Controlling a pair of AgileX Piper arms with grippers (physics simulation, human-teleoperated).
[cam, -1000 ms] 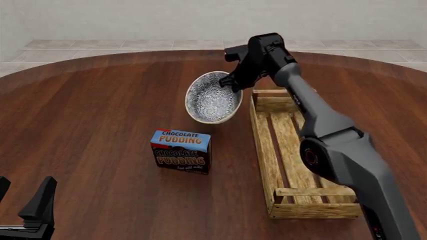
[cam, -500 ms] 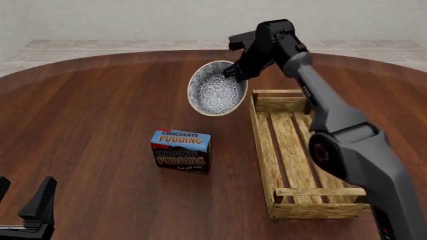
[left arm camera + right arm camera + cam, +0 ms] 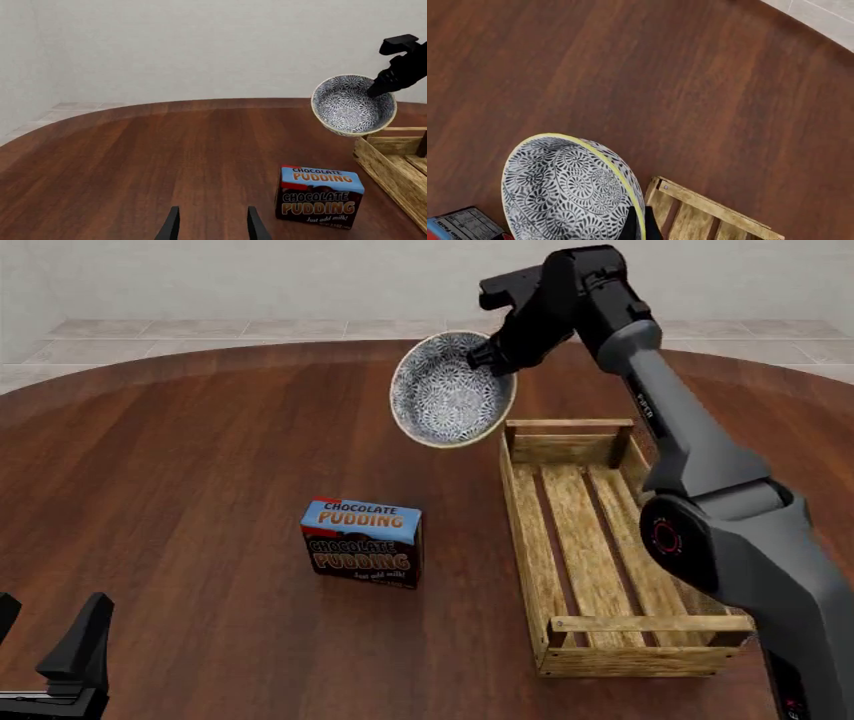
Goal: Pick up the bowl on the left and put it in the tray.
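The blue-and-white patterned bowl (image 3: pixel 451 390) hangs tilted in the air above the table, just left of the tray's far end. My right gripper (image 3: pixel 483 358) is shut on its rim, seen from the left wrist as bowl (image 3: pixel 352 104) and gripper (image 3: pixel 378 89). In the right wrist view the bowl (image 3: pixel 570 192) fills the lower part, with the fingers (image 3: pixel 636 226) pinching its rim. The light-wood tray (image 3: pixel 534 540) lies lengthwise on the right of the table, also visible as tray (image 3: pixel 393 165) and tray (image 3: pixel 694 210). My left gripper (image 3: pixel 47 645) rests open at the near left, fingers (image 3: pixel 172 225) apart over bare table.
A chocolate pudding box (image 3: pixel 362 542) stands upright on the table left of the tray and nearer than the bowl, also shown as pudding box (image 3: pixel 319 196). The round wooden table's far edge (image 3: pixel 267 352) borders a tiled floor.
My right gripper has lifted the bowl higher and slightly to the right, toward the tray's far end. The left arm has not moved.
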